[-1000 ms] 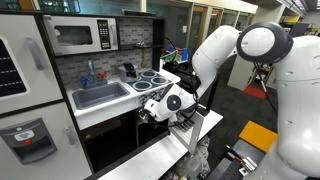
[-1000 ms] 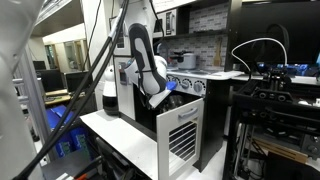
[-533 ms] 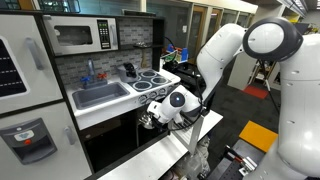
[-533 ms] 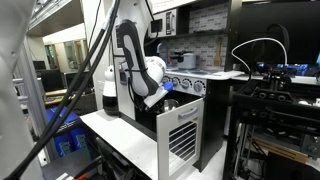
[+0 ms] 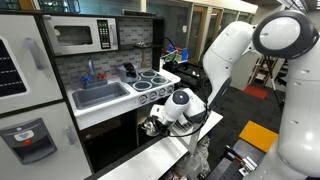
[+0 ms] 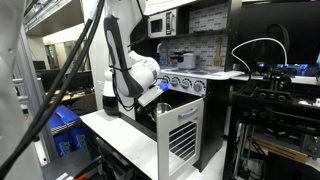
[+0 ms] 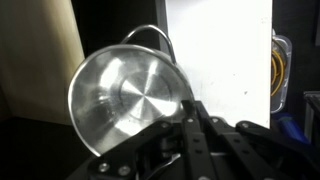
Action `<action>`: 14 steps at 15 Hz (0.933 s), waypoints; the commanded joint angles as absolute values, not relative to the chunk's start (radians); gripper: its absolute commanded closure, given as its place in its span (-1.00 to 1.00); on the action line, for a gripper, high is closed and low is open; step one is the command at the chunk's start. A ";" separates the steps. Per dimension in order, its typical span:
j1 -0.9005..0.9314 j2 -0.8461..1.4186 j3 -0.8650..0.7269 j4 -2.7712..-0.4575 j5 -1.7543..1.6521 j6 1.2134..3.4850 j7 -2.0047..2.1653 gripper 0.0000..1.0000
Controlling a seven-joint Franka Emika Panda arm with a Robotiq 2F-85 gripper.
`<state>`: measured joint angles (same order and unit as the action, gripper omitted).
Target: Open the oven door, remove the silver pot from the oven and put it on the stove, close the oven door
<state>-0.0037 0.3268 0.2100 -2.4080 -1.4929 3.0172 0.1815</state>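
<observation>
Although the upper links run out of frame, the white arm (image 5: 235, 55) is the largest item present. It bends down from the upper right to the front of the toy kitchen (image 5: 100, 108).

Oven door (image 6: 182, 125): found open, swung outward with its grey slats facing the camera in an exterior view. From that side it screens the oven interior and part of the pot. The opposite exterior view shows a dark cavity below the counter, and the door itself can be made out there beside the gripper.

Stove (image 5: 152, 76): on the counter beside the sink (image 5: 100, 95), with a grey pot on the back-left burner and its other rings bare.

Silver pot (image 7: 125, 100): in the wrist view it is tilted, its polished inside turned toward the lens and a thin wire handle arching over the far rim. In an exterior view it appears as a small bright patch (image 5: 150, 127) at the mouth of the dark cavity, below the knob row (image 5: 150, 93). Whether it clears the oven floor cannot be determined.

Gripper (image 7: 190, 108): the jaws are drawn fully together, pinching the pot's rim on the near side. Its dark fingers are blurred, with their bases cut off at the bottom edge. In an exterior view the gripper (image 5: 158, 122) is largely masked by the rounded wrist housing.

A white panel (image 7: 220, 60) behind the pot cannot be identified.
</observation>
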 commanded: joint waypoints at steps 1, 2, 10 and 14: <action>-0.036 0.251 0.240 -2.519 -1.325 3.058 -0.013 0.98; -0.041 0.239 0.251 -2.539 -1.280 3.059 -0.056 0.98; -0.089 0.102 0.412 -2.661 -0.845 2.989 -0.361 0.98; -0.091 0.020 0.496 -2.672 -0.567 2.899 -0.495 0.98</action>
<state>-0.0666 0.1131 0.4334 -2.6428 -0.7189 2.9737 -0.4068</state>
